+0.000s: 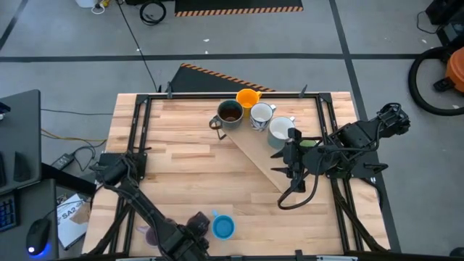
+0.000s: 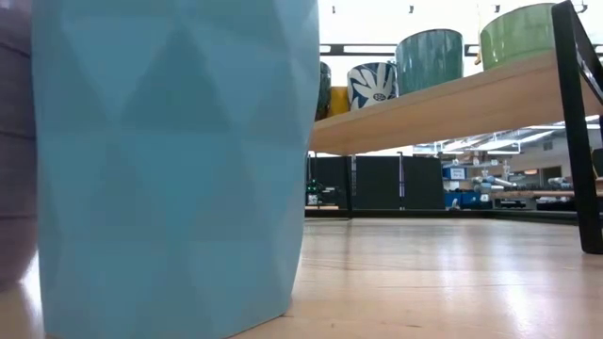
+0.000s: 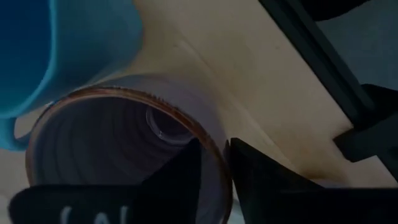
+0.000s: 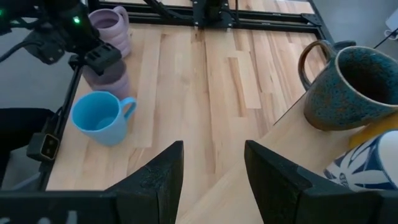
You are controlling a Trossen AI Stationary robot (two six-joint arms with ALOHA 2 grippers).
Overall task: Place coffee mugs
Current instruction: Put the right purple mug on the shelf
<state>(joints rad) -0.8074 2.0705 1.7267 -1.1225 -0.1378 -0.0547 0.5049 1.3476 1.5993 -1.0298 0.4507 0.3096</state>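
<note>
A purple mug point(image 3: 118, 143) with a brown rim stands near the table's near edge, next to a blue mug point(image 1: 223, 227). My left gripper point(image 3: 214, 144) comes down on it from above and is closing on its wall; the right wrist view shows that gripper point(image 4: 93, 56) over the mug point(image 4: 107, 79). A second purple mug point(image 4: 112, 25) stands just beyond. A dark teal mug point(image 1: 230, 114), an orange one point(image 1: 248, 98), a white patterned one point(image 1: 261, 116) and a pale one point(image 1: 280, 130) sit on a slanted wooden board point(image 1: 257, 156). My right gripper point(image 4: 211, 174) hangs open above that board. My left gripper has the purple mug's wall at the rim point(image 3: 217, 163) between its fingers, one finger point(image 3: 183, 174) inside the mug and the other point(image 3: 267, 177) outside. The fingers point straight down. The mug stands upright on the table.
The blue mug point(image 3: 68, 50) nearly touches the first purple mug. A black metal frame point(image 1: 138, 123) runs round the tabletop. Bare wood point(image 1: 181, 159) lies between the board and the near mugs. The low view shows a green mug point(image 2: 518, 33) at the board's raised end.
</note>
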